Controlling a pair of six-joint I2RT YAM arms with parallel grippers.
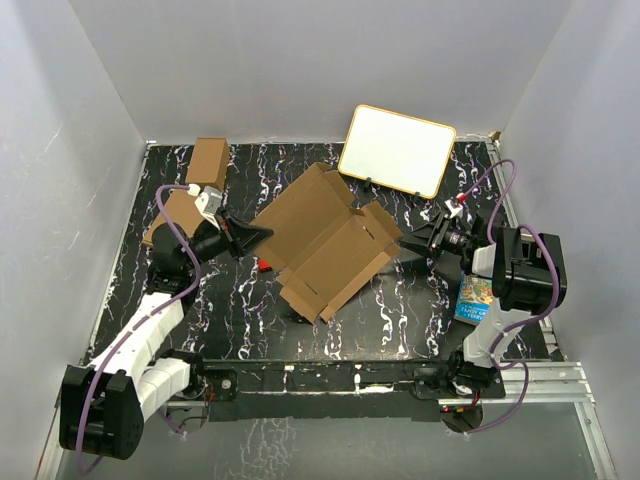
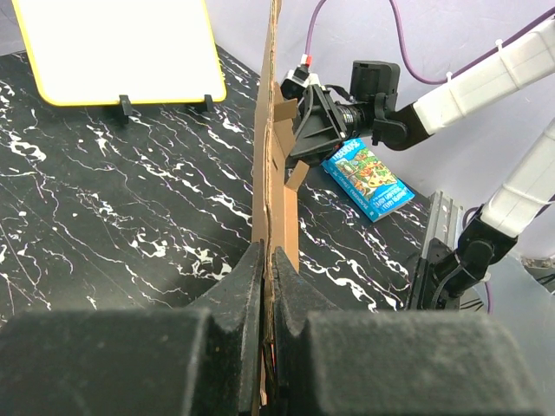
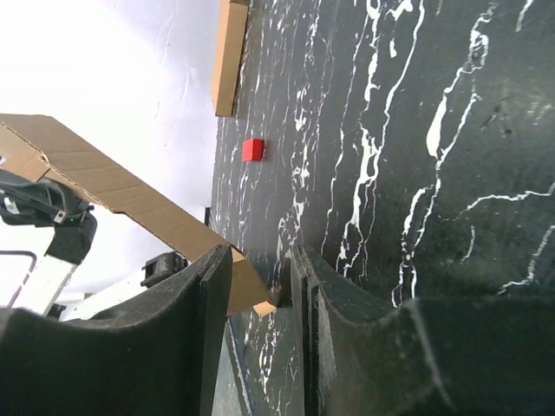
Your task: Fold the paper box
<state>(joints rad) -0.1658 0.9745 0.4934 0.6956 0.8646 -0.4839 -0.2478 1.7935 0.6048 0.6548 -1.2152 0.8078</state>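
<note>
Table [image 1: 400, 310]: black with white marbling, walled in by pale panels.
Paper box [image 1: 320, 245]: mid-table, open and unfolded, inner face up, flaps out, spanning the gap between the two claws. In the left wrist view it appears edge-on as a thin upright sheet [image 2: 270, 173].
Left claw [image 1: 262, 235]: at the box's 9 o'clock corner, fingers pressed together and pinching the cardboard edge [image 2: 267, 260].
Right claw [image 1: 405, 243]: at the box's 3 o'clock edge, fingers part-way apart at a corner flap [image 3: 247, 290], not pinching it.
Whiteboard [image 1: 397, 150]: yellow-framed, propped on small feet at 1 o'clock from the box.
Brown carton [image 1: 207, 163]: at 10 o'clock, by the far-left table edge.
Red block [image 1: 263, 266]: small, on the table just under the box's left side, at about 8 o'clock.
Blue packet [image 1: 475, 300]: at 4 o'clock, beside the right arm.
</note>
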